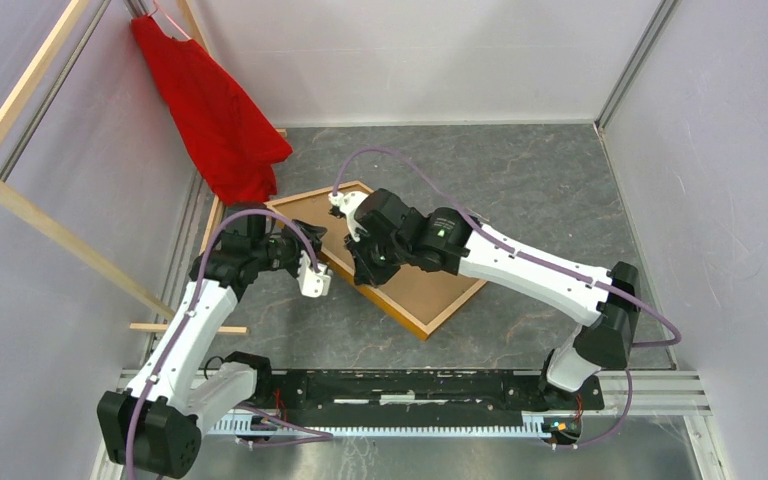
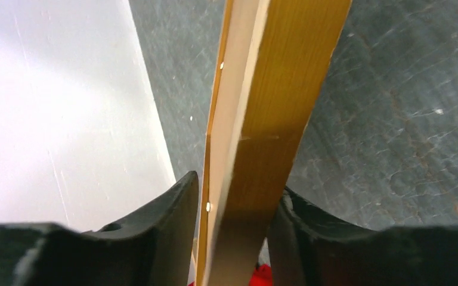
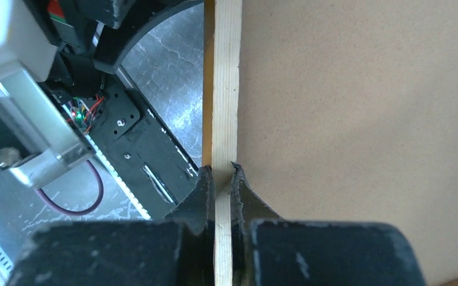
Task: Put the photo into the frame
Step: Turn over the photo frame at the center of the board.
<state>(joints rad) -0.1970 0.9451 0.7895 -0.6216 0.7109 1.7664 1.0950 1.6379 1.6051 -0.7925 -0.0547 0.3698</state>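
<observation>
— Clutter near the frame [image 1: 415, 280]?
— One red cloth [image 1: 222, 115] hangs upper left by one slat rack [image 1: 20, 195]; one frame, board-side up, mid-picture; right arm [image 1: 520, 262] crosses it.
— Jaws?
— Right gripper [image 3: 222, 179] pinches its rail; left gripper [image 2: 232, 202] straddles an edge; clamped or not, cannot tell.
</observation>
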